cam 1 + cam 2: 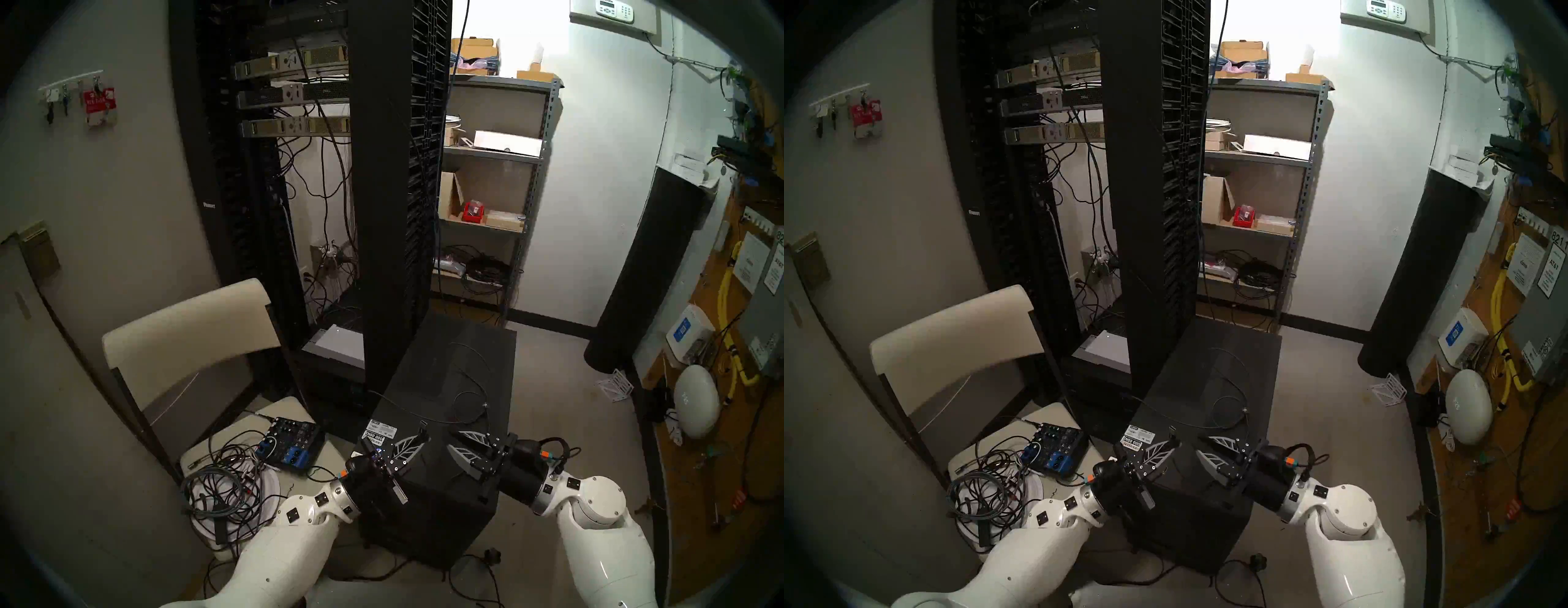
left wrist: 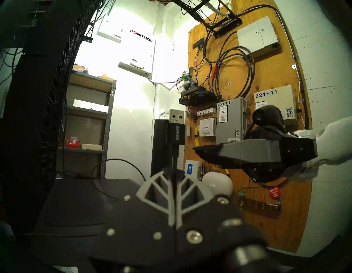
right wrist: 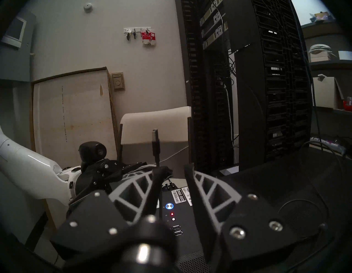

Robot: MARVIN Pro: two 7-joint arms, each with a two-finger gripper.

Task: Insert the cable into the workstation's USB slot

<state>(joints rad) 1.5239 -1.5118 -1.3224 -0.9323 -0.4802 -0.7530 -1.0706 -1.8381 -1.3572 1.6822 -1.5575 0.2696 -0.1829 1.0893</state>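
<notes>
left gripper is clamped tight on the cable, fingers pressed together with the thin wire running up between them in the left wrist view. plug stands upright above the fingertips at frame centre, silver shell on top, black housing below. in the right wrist view the same plug rises just above centre, its metal tip free of any surface.

right gripper has its fingers apart with a clear gap, nothing between them; it touches nothing visible. in the head view the two grippers face each other low in the frame, left gripper and right gripper near but not in contact, both over the front end of the workstation.

usb slot sits at lower centre of the right wrist view, upper of a pair, just below the blue-lit button and red led. plug is well apart from the slot. rest of the cable loops loosely across the workstation top.
</notes>
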